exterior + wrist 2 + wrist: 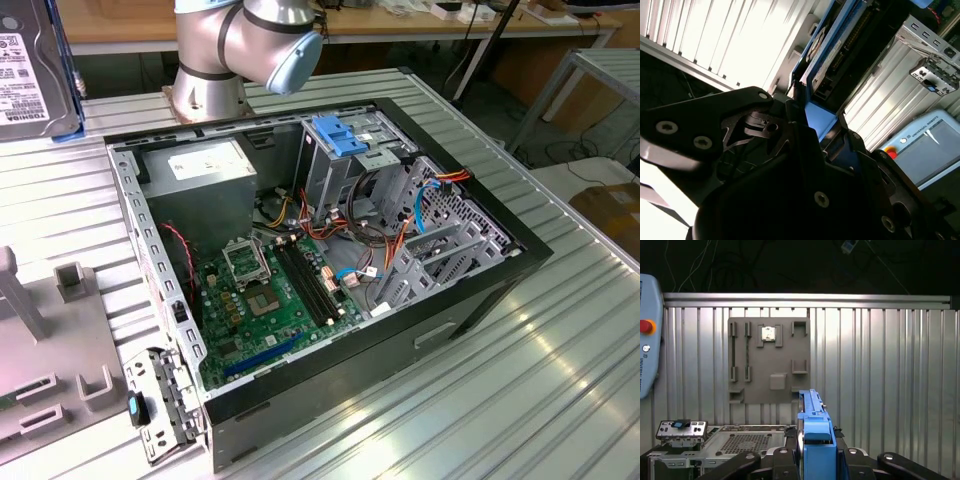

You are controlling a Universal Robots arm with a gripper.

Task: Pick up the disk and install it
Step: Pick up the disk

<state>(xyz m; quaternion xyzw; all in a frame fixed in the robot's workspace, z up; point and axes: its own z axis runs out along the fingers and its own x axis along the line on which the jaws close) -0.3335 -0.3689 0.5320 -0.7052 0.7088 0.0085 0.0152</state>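
Ribbed silver worktop [520, 380] lies under it all. The disk [30, 70] is at the exterior view's left edge, up near the corner and apart from the open computer case [330, 250]. It is silver, with a white label, black print and a blue frame. In the first wrist view the black gripper [815, 462] is clamped on it, thin edge showing. The arm [240, 45] rises past the case's far side.

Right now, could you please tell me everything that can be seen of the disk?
The disk is a flat silver metal drive with a white printed label and a blue plastic frame along its sides. It stands on edge, seen edge-on in the first wrist view, clamped in the black gripper. In the exterior view it is at the far left, outside the open computer case, not yet installed.
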